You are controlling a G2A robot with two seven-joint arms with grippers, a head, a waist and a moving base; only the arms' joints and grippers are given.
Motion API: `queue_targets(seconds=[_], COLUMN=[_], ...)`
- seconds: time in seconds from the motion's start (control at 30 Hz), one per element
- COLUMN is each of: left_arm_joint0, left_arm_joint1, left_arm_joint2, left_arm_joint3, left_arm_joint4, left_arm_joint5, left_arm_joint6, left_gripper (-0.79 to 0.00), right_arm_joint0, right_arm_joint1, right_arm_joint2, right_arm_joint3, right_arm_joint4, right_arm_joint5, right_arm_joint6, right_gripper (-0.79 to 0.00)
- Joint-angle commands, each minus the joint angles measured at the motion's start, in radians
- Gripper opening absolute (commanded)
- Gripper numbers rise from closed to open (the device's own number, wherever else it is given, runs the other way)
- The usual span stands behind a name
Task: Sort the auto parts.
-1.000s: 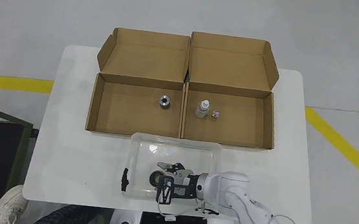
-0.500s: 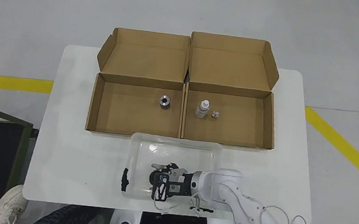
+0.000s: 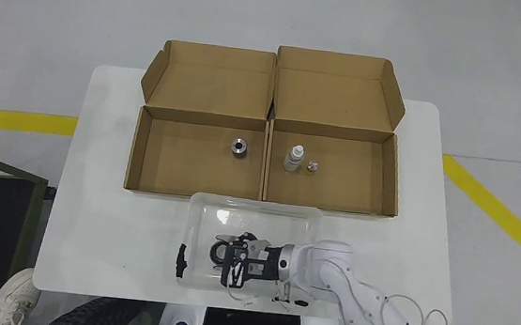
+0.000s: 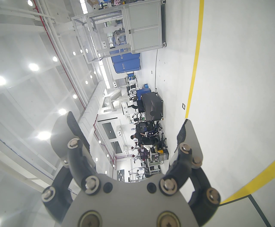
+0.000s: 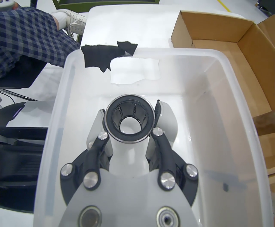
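A dark ring-shaped cylindrical bearing with a steel rim sits between the fingers of my right gripper, which is shut on it low inside the clear plastic bin. In the top view the right gripper is in the bin's near left part, with the bearing at its tip. My left gripper is open and empty, pointing away from the table into the room. The left cardboard box holds a small metal part. The right box holds a white bottle-shaped part and a small metal piece.
Both boxes stand side by side behind the bin with their lids folded back. Black tape and a white label are stuck on the bin's end wall. White table lies bare left and right of the bin.
My right gripper has shifted left inside the bin, with the bearing between its fingers. The parts in the boxes have not moved.
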Motion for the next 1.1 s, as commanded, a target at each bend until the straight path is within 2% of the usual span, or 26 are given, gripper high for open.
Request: queue_targets(seconds=[0.0,0.53,1.07], left_arm_joint0=[0.0,0.0,0.0], left_arm_joint1=[0.0,0.0,0.0], left_arm_joint2=[0.0,0.0,0.0], left_arm_joint3=[0.0,0.0,0.0], left_arm_joint4=[0.0,0.0,0.0], left_arm_joint5=[0.0,0.0,0.0], left_arm_joint6=[0.0,0.0,0.0], left_gripper=[0.0,0.0,0.0], right_arm_joint0=[-0.004,-0.06,-0.142], right_arm_joint1=[0.003,0.027,0.059], right_arm_joint2=[0.008,0.136,0.339], right_arm_joint3=[-0.014,-0.13,-0.162], right_arm_joint4=[0.007,0.145,0.356], right_arm_joint5=[-0.005,0.038,0.001], right_arm_joint6=[-0.004,-0.015,-0.149], right_gripper=[-0.785,-0.785,-0.785])
